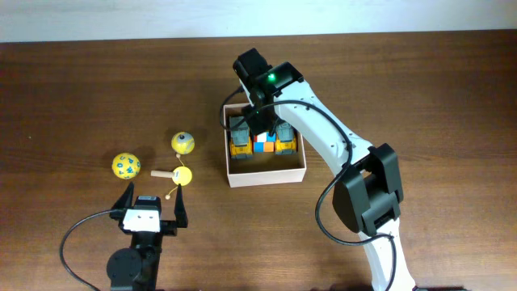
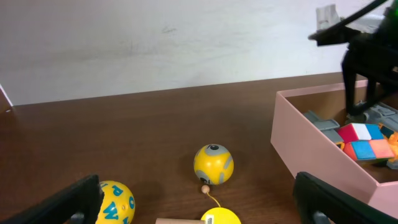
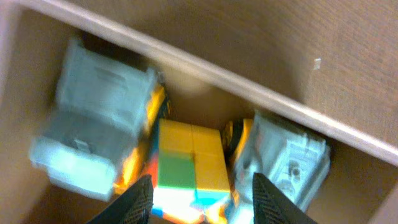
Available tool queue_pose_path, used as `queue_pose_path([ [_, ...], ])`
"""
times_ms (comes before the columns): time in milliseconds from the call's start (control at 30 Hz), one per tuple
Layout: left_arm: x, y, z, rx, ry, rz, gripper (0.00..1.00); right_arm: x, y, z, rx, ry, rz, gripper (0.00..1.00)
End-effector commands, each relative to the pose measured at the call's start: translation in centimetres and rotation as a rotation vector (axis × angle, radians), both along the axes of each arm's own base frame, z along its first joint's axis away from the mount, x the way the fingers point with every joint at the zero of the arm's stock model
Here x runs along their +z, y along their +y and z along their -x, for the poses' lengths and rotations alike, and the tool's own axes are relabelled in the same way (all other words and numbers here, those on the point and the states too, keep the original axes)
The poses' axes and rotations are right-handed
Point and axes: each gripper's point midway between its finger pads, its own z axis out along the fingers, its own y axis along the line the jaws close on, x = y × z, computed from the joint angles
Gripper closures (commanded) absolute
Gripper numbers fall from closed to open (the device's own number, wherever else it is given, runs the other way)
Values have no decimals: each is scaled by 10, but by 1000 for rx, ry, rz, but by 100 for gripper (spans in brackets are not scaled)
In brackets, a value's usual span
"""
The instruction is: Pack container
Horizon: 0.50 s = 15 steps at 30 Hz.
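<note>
The container [image 1: 266, 174] is a shallow square cardboard box, pale pink outside and tan inside, right of the table's middle; it also shows in the left wrist view [image 2: 311, 155]. Inside lie two grey-and-yellow toy vehicles [image 1: 241, 141] [image 1: 284, 139] with a coloured puzzle cube [image 1: 262, 144] between them; the right wrist view shows the cube [image 3: 189, 168] too. My right gripper [image 3: 202, 196] is open above the cube, a finger on each side, holding nothing. My left gripper [image 2: 199, 205] is open and empty, raised at the near left.
Left of the box lie a yellow ball with blue letters [image 1: 125, 166], a yellow-and-grey ball [image 1: 183, 143], and a wooden stick with a yellow disc on a string [image 1: 179, 175]. All three sit just ahead of the left gripper.
</note>
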Motion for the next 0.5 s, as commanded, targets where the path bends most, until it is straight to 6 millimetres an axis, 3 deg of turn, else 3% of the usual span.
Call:
queue_pose_path([
  [0, -1, 0, 0, -1, -2, -5, 1, 12, -1, 5, -34, 5, 7, 54],
  [133, -1, 0, 0, -1, -2, -5, 1, 35, -1, 19, -80, 31, -43, 54],
  [267, -1, 0, 0, -1, -2, -5, 1, 33, 3, 27, -110, 72, -65, 54],
  [467, -1, 0, 0, -1, -2, -5, 1, 36, 13, 9, -116, 6, -114, 54],
])
